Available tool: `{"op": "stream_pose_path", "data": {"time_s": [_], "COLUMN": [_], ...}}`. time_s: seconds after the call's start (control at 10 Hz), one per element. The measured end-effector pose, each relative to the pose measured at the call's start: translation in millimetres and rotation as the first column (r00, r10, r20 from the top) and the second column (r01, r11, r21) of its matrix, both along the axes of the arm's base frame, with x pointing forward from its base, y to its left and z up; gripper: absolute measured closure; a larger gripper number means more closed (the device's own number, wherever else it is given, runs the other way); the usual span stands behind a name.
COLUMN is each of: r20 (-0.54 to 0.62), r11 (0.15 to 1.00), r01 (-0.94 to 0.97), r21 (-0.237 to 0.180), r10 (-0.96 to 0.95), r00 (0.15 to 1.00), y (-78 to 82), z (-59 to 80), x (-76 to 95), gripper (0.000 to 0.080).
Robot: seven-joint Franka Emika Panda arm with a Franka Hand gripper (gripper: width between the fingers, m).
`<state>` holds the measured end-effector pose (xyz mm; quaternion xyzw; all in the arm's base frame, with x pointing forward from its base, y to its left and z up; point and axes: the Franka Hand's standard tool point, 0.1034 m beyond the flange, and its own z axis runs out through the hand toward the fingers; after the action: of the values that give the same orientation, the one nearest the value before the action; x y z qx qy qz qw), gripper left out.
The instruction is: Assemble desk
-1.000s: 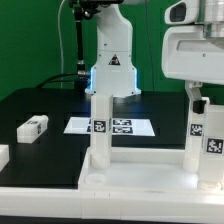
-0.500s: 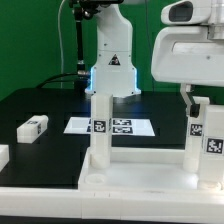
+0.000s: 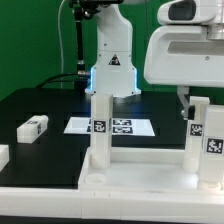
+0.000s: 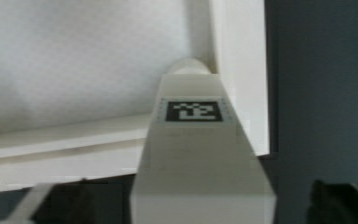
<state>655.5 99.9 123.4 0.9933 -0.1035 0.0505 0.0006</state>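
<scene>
The desk's white tabletop (image 3: pixel 140 180) lies rim-up at the front, with three square white legs standing in its sockets. One leg (image 3: pixel 100 130) is at the exterior view's left. The other legs are at the right, one of them under my gripper (image 3: pixel 192 100). In the wrist view this tagged leg (image 4: pixel 195 130) runs between my dark fingers (image 4: pixel 19 205), which stand on either side of it with a gap showing. The gripper (image 4: pixel 190 205) is open around the leg's top. Behind the leg lies the tabletop (image 4: pixel 69 90).
A loose white leg (image 3: pixel 33 127) lies on the black table at the exterior view's left, and another white part (image 3: pixel 3 155) sits at the left edge. The marker board (image 3: pixel 112 126) lies behind the tabletop, in front of the robot base (image 3: pixel 112 65).
My gripper has turned in place over one right-hand leg. The legs and the tabletop have not moved.
</scene>
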Motion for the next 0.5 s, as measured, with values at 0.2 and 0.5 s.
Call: {"op": "stream_pose_path", "data": {"time_s": [0.2,0.5], "r20": [0.000,0.000], "r11": [1.000,0.999], "r01": [0.002,0.033], "r21": [0.000,0.004], "r10": [-0.002,-0.033], "r00": [1.000,0.999], "y": [0.0,0.0], "z": [0.0,0.0], "x": [0.0,0.0], "gripper": [0.0377,0.0511]}}
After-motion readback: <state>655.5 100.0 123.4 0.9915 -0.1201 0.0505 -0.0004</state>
